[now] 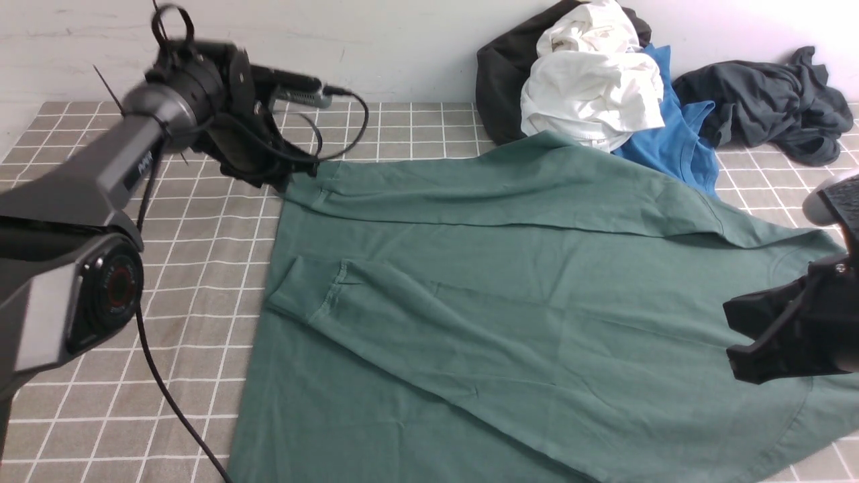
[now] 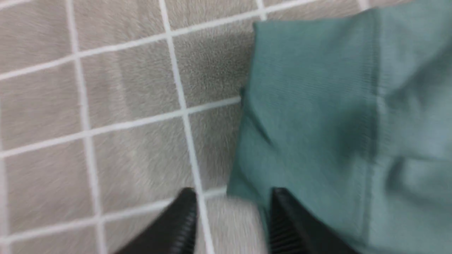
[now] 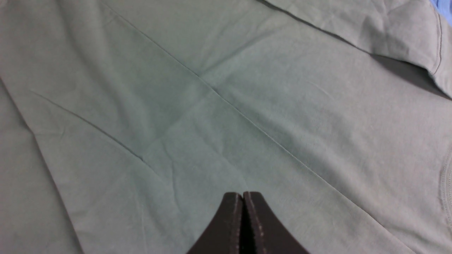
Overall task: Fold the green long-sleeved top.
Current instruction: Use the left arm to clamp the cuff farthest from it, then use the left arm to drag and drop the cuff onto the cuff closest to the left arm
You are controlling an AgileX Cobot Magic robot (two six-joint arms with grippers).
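Evidently limp and light, the green long-sleeved jersey top (image 1: 510, 288) wants pinching at its upper-left cuff (image 1: 314, 191), by the parted left gripper (image 2: 233, 197); the right gripper (image 3: 243, 197) is pressed together, empty.

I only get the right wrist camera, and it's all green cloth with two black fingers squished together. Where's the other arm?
Observer: The left gripper is at the far left corner of the green top, beside a sleeve cuff.
Operator: Is it grabbing it?
Observer: No, it's open, one finger over the cloth edge.
Operator: Any other clothes?
Observer: Yes, piled by the wall: a white shirt, a blue shirt, dark garments.
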